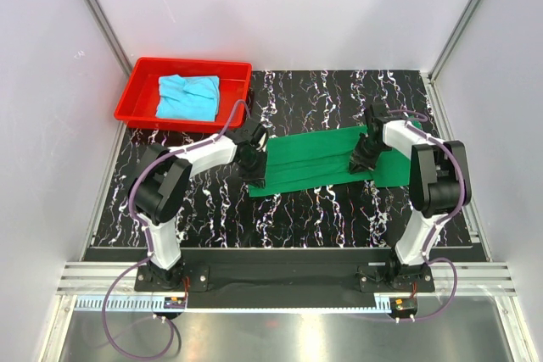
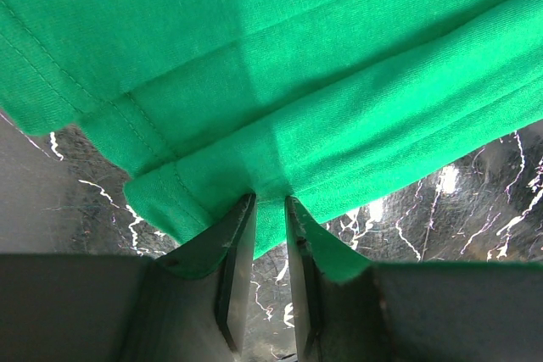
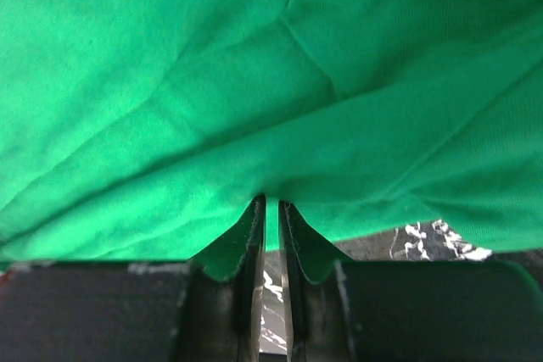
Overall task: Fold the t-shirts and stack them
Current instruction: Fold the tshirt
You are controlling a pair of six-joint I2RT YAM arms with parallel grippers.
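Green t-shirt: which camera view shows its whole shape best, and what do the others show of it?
Top external: the whole green t-shirt shows as a long folded strip on the table. The left wrist view shows only a hemmed corner pinched in the left gripper; the right wrist view, only creased cloth in the right gripper.

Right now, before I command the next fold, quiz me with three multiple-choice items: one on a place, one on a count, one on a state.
1. Where is the light blue t-shirt?
A in the red tray; B on top of the green t-shirt; C out of view.
2. How many t-shirts show?
A one; B two; C three.
3. How do the left gripper and right gripper stand?
A both open; B both shut on the green t-shirt; C one open, one shut.

Key: A, it lies inside the tray; B, one blue and one green; B, each wrist view shows green cloth pinched between the fingers.
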